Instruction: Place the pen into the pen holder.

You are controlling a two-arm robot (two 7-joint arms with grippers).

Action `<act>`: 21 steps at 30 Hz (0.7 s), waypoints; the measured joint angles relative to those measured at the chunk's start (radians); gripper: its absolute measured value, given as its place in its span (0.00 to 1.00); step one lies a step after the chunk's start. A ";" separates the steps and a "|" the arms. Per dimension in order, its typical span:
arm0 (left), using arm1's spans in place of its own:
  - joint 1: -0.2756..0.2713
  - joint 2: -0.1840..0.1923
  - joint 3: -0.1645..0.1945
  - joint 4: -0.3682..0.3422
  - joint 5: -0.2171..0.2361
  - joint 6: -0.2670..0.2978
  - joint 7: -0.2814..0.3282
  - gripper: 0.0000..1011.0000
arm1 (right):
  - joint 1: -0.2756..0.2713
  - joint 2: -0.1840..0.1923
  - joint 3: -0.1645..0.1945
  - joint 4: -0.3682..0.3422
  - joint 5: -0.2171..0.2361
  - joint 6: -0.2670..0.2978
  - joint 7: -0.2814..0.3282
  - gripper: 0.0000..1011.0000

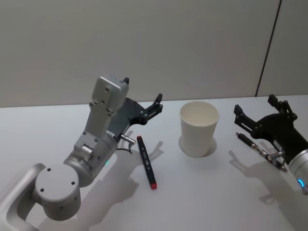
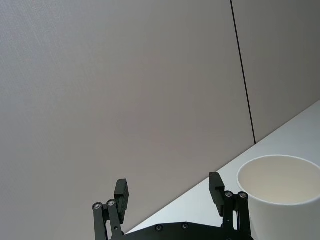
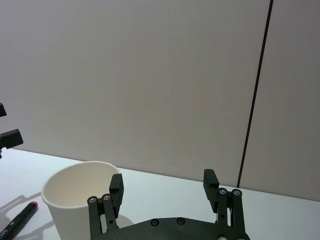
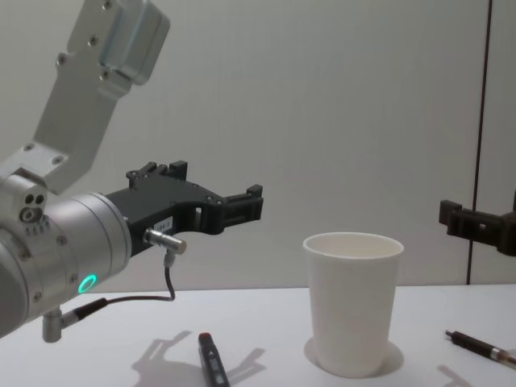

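Note:
The pen holder (image 1: 198, 129) is a white paper cup standing upright on the white table, also seen as the cup (image 4: 353, 302). A black pen with a red end (image 1: 146, 162) lies flat to its left, under my left arm. My left gripper (image 1: 143, 90) hangs open above the table, pointing toward the cup (image 2: 282, 200), with nothing between its fingers (image 2: 121, 192). A second dark pen (image 1: 257, 150) lies right of the cup, below my right gripper (image 1: 255, 104), which is open and empty and faces the cup (image 3: 80, 200).
The white table (image 1: 202, 192) runs back to a plain grey wall with a dark vertical seam (image 1: 269, 48). My left arm's large grey joints (image 1: 62, 183) occupy the near left corner.

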 joint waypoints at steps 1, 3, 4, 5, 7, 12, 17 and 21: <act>0.000 0.000 0.000 0.000 0.000 0.000 0.000 0.99 | 0.000 0.000 0.000 0.000 0.000 0.000 0.000 0.99; 0.000 0.000 0.000 0.000 0.000 0.000 0.000 0.99 | 0.000 0.000 0.000 0.000 0.000 0.000 0.000 0.99; 0.000 0.000 0.000 0.000 0.000 0.000 0.000 0.99 | 0.000 0.000 0.000 0.000 0.000 0.000 0.000 0.99; 0.000 0.000 0.000 0.000 0.000 0.000 0.000 0.99 | 0.000 0.000 0.000 0.000 0.000 0.000 0.000 0.99; 0.000 0.000 0.000 0.000 0.000 0.000 0.000 0.99 | 0.000 0.000 0.000 0.000 0.000 0.000 0.000 0.99; 0.000 0.000 0.000 0.000 0.000 0.000 0.000 0.99 | 0.000 0.000 0.000 0.000 0.000 0.000 0.000 0.99; 0.000 0.000 0.000 0.000 0.000 0.000 0.000 0.99 | 0.000 0.000 0.000 0.000 0.000 0.000 0.000 0.99; 0.000 0.000 0.000 0.000 0.000 0.000 0.000 0.99 | 0.000 0.000 0.000 0.000 0.000 0.000 0.000 0.99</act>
